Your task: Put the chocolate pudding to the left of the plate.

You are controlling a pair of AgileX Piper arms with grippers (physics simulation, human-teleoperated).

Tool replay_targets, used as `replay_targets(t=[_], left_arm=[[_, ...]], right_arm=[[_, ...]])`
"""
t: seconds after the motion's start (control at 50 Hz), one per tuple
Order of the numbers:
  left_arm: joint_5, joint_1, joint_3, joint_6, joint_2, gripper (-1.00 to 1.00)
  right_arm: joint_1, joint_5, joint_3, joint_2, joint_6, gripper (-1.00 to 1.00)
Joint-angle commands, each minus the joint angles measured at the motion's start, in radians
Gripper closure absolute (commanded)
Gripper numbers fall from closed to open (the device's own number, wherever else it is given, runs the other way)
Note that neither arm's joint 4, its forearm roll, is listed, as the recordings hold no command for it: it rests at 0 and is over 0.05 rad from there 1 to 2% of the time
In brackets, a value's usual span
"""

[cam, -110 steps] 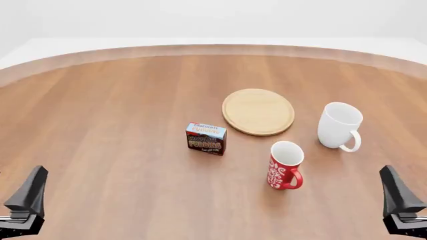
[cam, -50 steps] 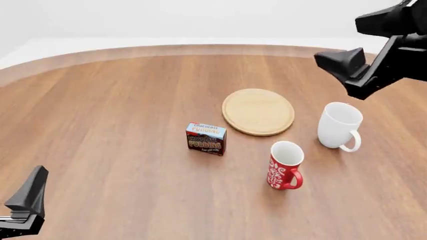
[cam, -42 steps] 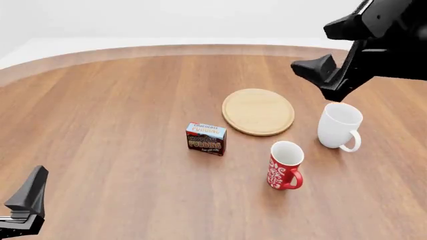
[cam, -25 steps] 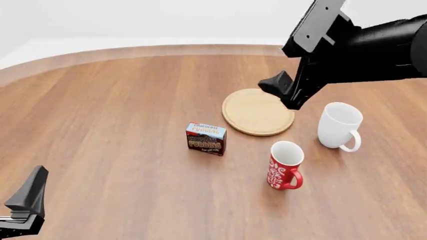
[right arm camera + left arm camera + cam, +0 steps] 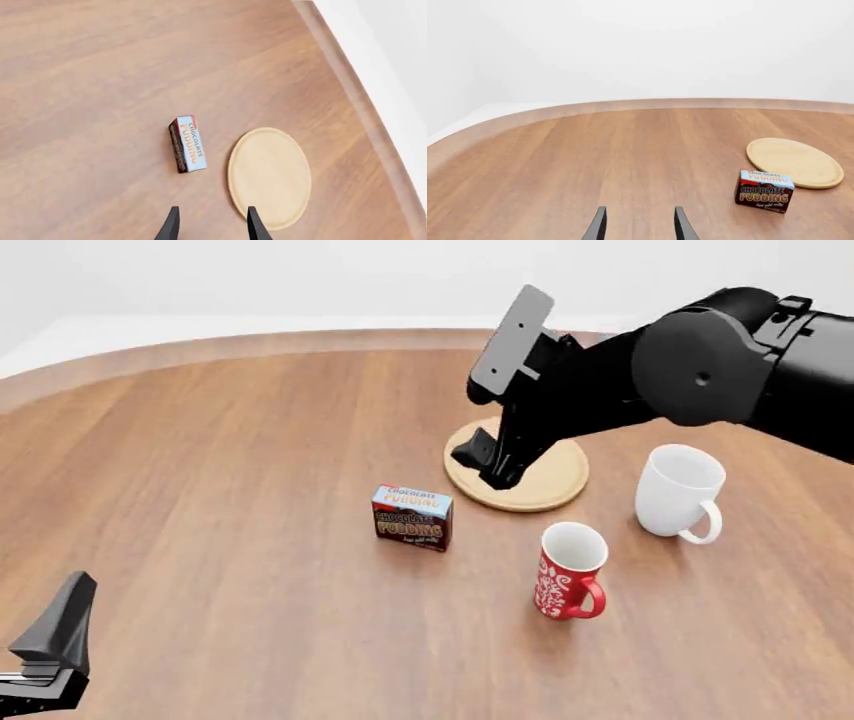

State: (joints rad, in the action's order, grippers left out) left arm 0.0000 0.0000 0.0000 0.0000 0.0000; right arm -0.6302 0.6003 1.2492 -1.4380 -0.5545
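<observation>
The chocolate pudding [image 5: 412, 517] is a small brown and red carton with a light-blue top band, standing upright on the table. It stands just left of and nearer than the round tan plate [image 5: 554, 483]. My right gripper [image 5: 487, 468] hovers above the plate's left part, open and empty, pointing down. In the right wrist view the pudding [image 5: 187, 144] and plate [image 5: 270, 177] lie below the open right gripper [image 5: 212, 227]. My left gripper [image 5: 640, 231] is open and empty, low at the near left [image 5: 56, 635]. It sees the pudding [image 5: 764, 191] and plate [image 5: 794, 162] far ahead.
A white mug [image 5: 681, 490] stands right of the plate. A red patterned mug [image 5: 571, 570] stands nearer, right of the pudding. The right arm [image 5: 694, 365] stretches in over the table from the right. The table's curved far edge [image 5: 400, 338] runs behind.
</observation>
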Motion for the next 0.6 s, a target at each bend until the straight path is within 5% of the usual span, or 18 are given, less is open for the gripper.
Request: replay_targets(t=[0.02,0.6], left_arm=[[0.000,0.000,0.000,0.000,0.000,-1.00],[0.000,0.000,0.000,0.000,0.000,-1.00]], right_arm=[[-0.022,-0.033,0.020,-0.101,0.019,-1.00],[-0.042,-0.124,0.080,-0.292,0.067,-1.00]])
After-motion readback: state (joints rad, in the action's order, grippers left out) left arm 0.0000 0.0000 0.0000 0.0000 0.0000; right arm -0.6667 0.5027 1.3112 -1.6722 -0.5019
